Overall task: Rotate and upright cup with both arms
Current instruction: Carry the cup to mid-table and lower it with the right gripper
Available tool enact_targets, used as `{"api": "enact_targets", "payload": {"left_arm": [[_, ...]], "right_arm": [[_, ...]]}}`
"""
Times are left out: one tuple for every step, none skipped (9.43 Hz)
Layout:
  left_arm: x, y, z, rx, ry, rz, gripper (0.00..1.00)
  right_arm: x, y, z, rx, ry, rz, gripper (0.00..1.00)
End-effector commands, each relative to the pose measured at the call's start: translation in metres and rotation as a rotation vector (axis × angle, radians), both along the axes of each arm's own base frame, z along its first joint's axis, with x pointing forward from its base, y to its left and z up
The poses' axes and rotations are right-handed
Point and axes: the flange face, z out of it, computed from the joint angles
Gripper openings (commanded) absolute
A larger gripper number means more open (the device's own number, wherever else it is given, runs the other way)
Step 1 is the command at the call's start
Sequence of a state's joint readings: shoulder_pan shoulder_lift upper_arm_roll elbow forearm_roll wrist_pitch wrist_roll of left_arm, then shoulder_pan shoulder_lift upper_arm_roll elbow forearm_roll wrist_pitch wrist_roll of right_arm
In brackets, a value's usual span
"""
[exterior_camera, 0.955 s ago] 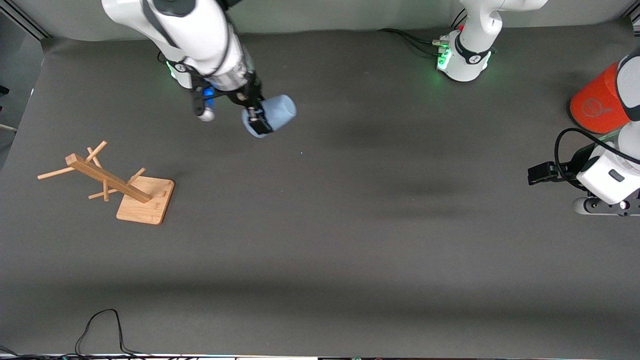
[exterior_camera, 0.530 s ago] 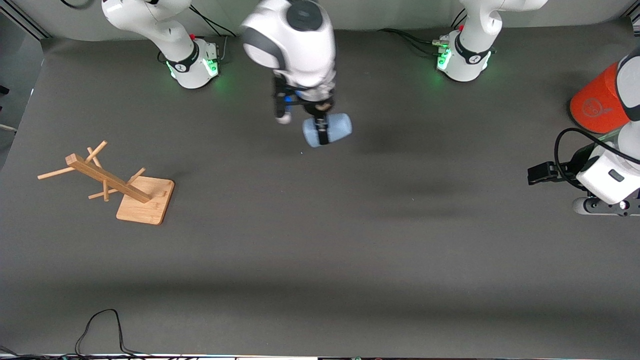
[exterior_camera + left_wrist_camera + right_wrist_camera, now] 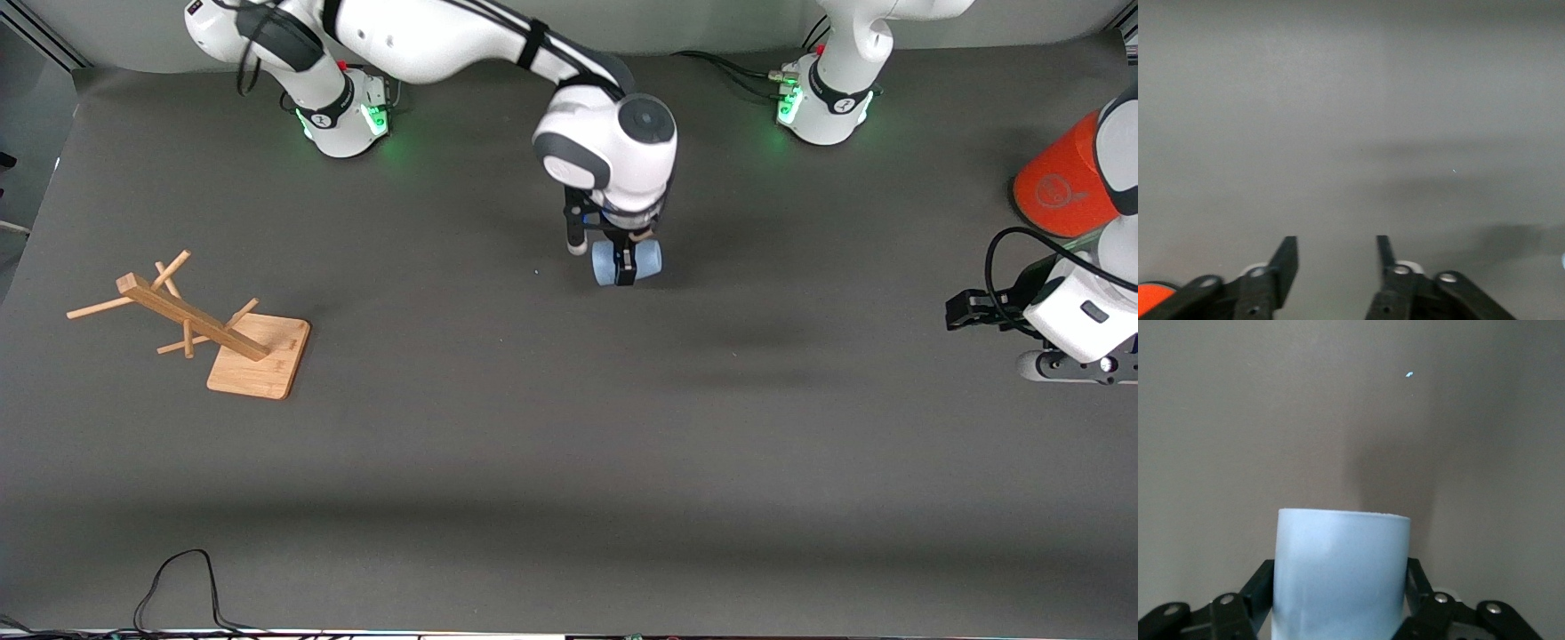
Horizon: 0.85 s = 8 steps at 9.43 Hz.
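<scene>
My right gripper (image 3: 626, 263) is shut on the pale-blue cup (image 3: 645, 260) and holds it on its side above the middle of the grey table. In the right wrist view the cup (image 3: 1341, 577) fills the space between my black fingers (image 3: 1265, 583). My left gripper (image 3: 960, 311) is open and empty, waiting at the left arm's end of the table. In the left wrist view its gripper (image 3: 1337, 250) shows only bare grey table between its fingers.
A wooden cup rack (image 3: 213, 329) stands upright on its base toward the right arm's end. A large orange-red can (image 3: 1062, 182) stands at the left arm's end, next to the left arm. A black cable (image 3: 178, 578) lies at the table's near edge.
My right arm has carried the cup from near its own base out over the table's middle, toward the left arm's end and lower. The left gripper has shifted only slightly.
</scene>
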<state>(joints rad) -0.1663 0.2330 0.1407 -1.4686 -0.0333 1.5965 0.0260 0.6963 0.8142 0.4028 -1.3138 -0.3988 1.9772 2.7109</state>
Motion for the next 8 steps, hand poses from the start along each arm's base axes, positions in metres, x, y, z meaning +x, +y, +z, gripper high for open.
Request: {"api": "enact_targets", "payload": {"left_arm": [[-0.001,-0.003,0.006,-0.009,0.005,-0.036,0.0],[-0.001,-0.003,0.006,-0.009,0.005,-0.036,0.0],[-0.001,-0.004,0.006,-0.009,0.005,-0.037,0.0],[-0.001,-0.004,0.005,-0.009,0.007,-0.039,0.24],[-0.001,-0.005,0.006,-0.01,0.005,-0.037,0.99],[-0.001,-0.004,0.006,-0.01,0.005,-0.036,1.0],[-0.001,-0.004,0.006,-0.01,0.005,-0.034,1.0],[-0.001,-0.003,0.006,-0.01,0.005,-0.034,1.0]], "right_arm": [[0.005,0.013,-0.027,0.003,-0.016,-0.04,0.59],[0.003,0.018,-0.042,-0.008,-0.022,-0.038,0.59],[0.001,0.025,-0.054,-0.026,-0.048,-0.045,0.59],[0.001,0.025,-0.068,-0.041,-0.051,-0.052,0.59],[0.001,0.026,-0.071,-0.032,-0.053,-0.05,0.59],[0.001,0.025,-0.076,-0.035,-0.05,-0.05,0.64],[0.004,0.021,-0.082,-0.045,-0.051,-0.056,0.87],[0.005,0.021,-0.083,-0.045,-0.051,-0.057,0.97]]}}
